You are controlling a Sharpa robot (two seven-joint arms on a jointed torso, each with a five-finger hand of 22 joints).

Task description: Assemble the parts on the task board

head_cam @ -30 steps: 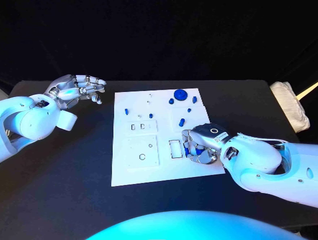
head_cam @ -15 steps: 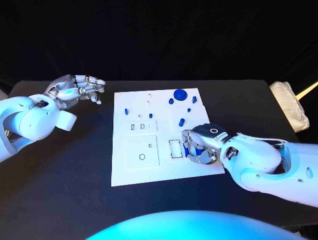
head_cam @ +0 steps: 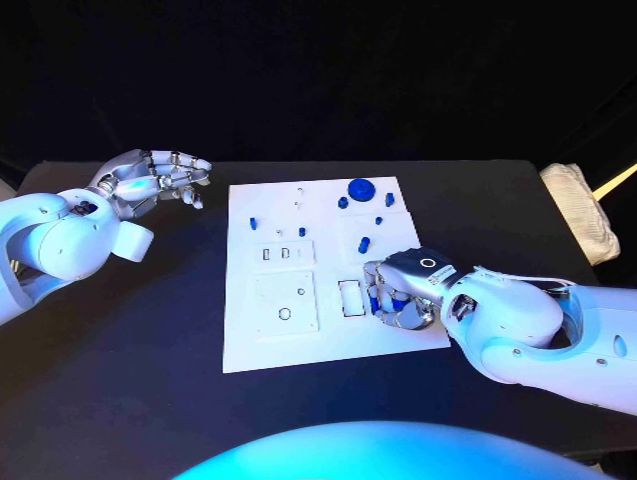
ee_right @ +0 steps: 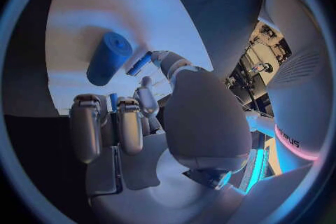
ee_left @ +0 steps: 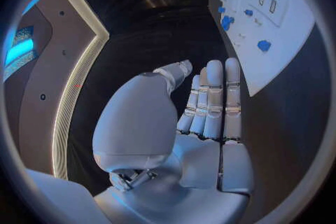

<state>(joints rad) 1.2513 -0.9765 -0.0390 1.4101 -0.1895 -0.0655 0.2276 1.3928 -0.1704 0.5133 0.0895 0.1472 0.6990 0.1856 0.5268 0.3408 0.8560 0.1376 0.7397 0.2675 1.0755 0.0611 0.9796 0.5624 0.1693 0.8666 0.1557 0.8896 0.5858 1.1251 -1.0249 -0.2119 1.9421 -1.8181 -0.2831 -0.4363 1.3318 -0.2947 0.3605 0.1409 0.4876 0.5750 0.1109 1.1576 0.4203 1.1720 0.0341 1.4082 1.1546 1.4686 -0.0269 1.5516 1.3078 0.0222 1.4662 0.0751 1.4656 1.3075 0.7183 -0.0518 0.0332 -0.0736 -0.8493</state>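
The white task board (head_cam: 261,345) lies in the middle of the table, and it also shows as the board (ee_left: 287,50) in the left wrist view. A blue round disc (head_cam: 361,187), a blue peg (head_cam: 363,245) and several small blue parts, one of them (head_cam: 255,222) near the left rim, sit on its far half. My right hand (head_cam: 405,290) is held up over the board's near right part, thumb and finger pinching a small blue part (ee_right: 140,64). The blue peg (ee_right: 108,59) lies just beyond its fingers. My left hand (head_cam: 152,180) hovers left of the board's far corner, fingers straight and holding nothing (ee_left: 206,117).
White panels with slots (head_cam: 285,303) take up the board's left half, and a narrow slot (head_cam: 350,297) lies just left of my right hand. A white folded cloth (head_cam: 578,225) sits at the table's right edge. Bare black table (head_cam: 116,340) surrounds the board.
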